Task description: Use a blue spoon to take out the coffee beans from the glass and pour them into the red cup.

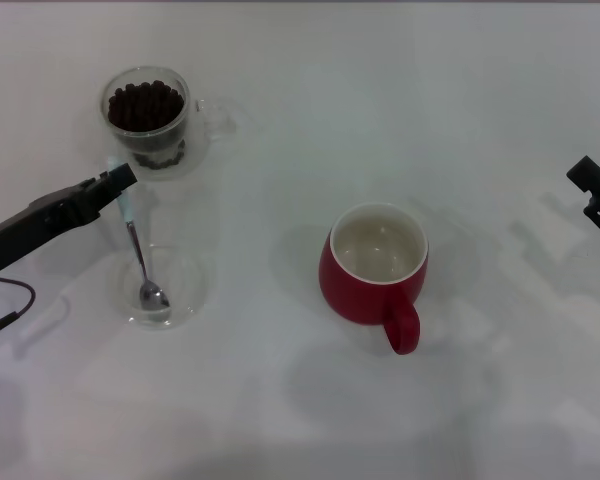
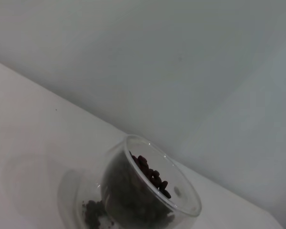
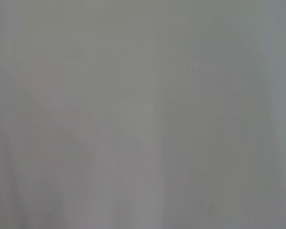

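While the left claw (image 1: 123, 178) sits at the spoon (image 1: 140, 252) handle, grip unclear, it should open and leave the spoon there.

The glass (image 1: 148, 118) sits far back on the left of the worktop (image 1: 280, 420), with the coffee beans (image 1: 146, 105) in it. Nearer lies the blue spoon (image 1: 140, 250), maybe on a saucer (image 1: 161, 290). The red cup (image 1: 374, 265) stands right of them.
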Robot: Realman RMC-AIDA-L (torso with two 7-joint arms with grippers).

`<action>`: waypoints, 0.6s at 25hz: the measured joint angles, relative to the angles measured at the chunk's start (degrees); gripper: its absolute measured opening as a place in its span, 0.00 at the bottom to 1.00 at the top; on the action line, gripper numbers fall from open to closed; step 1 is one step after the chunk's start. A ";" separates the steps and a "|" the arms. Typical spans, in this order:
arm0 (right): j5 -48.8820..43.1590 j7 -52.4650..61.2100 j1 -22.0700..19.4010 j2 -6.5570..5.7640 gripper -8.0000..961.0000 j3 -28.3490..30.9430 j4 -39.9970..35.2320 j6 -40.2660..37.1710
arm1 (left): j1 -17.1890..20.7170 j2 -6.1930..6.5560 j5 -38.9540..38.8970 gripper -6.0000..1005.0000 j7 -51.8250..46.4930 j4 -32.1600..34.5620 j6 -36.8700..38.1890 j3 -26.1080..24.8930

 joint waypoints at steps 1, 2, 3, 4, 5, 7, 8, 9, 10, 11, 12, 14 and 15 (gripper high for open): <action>0.00 0.00 0.04 0.00 0.60 0.02 -0.01 0.03 | -0.03 0.00 0.13 0.13 0.00 0.10 -0.24 0.00; 0.00 0.00 0.08 0.00 0.60 0.04 -0.01 0.09 | -0.05 0.00 0.27 0.13 0.00 0.21 -0.47 0.00; 0.00 0.00 0.12 0.00 0.60 0.07 -0.01 0.13 | -0.09 0.00 0.44 0.13 0.00 0.40 -0.82 0.00; 0.00 0.00 0.20 0.00 0.60 0.08 -0.02 0.20 | -0.11 0.00 0.57 0.13 0.00 0.52 -1.14 -0.01; 0.00 0.00 0.26 0.00 0.60 0.09 -0.01 0.27 | -0.13 0.00 0.77 0.13 0.00 0.64 -1.41 0.00; 0.00 0.00 0.36 0.00 0.60 0.09 -0.02 0.47 | -0.16 0.00 1.02 0.13 0.00 0.70 -1.80 0.00; 0.00 0.00 0.39 0.00 0.60 0.09 -0.02 0.54 | -0.16 0.00 1.08 0.13 0.00 0.71 -1.91 0.00; 0.00 0.00 0.43 0.00 0.60 0.09 -0.02 0.57 | -0.16 0.01 1.13 0.13 0.08 0.73 -1.95 0.00; 0.00 0.00 0.48 0.00 0.60 0.09 -0.03 0.58 | -0.16 0.03 1.17 0.13 0.21 0.73 -1.95 0.00; 0.00 0.00 0.54 -0.01 0.60 0.09 -0.04 0.58 | -0.16 0.06 1.19 0.13 0.39 0.72 -1.95 0.00; 0.00 0.00 0.62 0.00 0.60 0.09 -0.07 0.59 | -0.15 0.06 1.20 0.13 0.51 0.68 -1.95 -0.01; 0.00 0.07 0.76 0.00 0.60 0.09 -0.09 0.59 | -0.11 0.07 1.19 0.18 0.70 0.53 -1.95 0.00; 0.00 0.11 0.81 0.00 0.60 0.10 -0.10 0.60 | -0.09 0.08 1.15 0.20 0.82 0.45 -1.95 0.00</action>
